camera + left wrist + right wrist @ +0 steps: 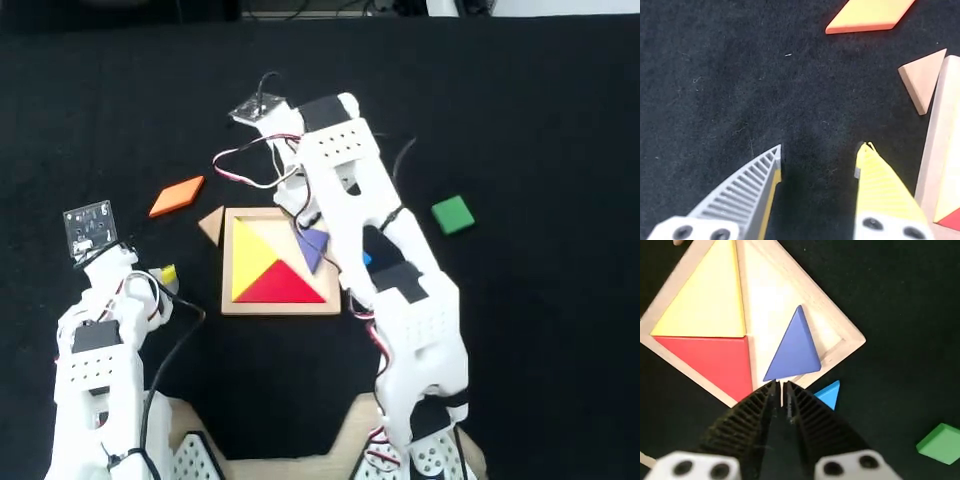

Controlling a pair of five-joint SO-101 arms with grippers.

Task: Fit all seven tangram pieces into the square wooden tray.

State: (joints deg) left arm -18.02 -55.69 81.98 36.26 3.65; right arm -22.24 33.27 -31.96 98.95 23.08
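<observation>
The square wooden tray (280, 305) (771, 292) holds a yellow triangle (252, 255) (705, 300) and a red triangle (282, 286) (710, 360). A dark blue triangle (312, 246) (795, 347) lies askew in its bare part. My right gripper (302, 222) (780, 387) is shut and empty, its tips at that triangle's corner. Off to the tray's left, my left gripper (165, 280) (821, 149) stands open over bare cloth. Outside the tray lie an orange parallelogram (177, 196) (870, 14), a tan triangle (211, 222) (922, 82), a light blue triangle (367, 259) (829, 394) and a green square (453, 214) (940, 442).
The right arm (400, 290) stretches over the tray's right edge and partly hides the light blue triangle. The tray rim (940, 145) lies close beside the left gripper's yellow finger (880, 185). Black cloth covers the table (540, 120), with open room at the back and far right.
</observation>
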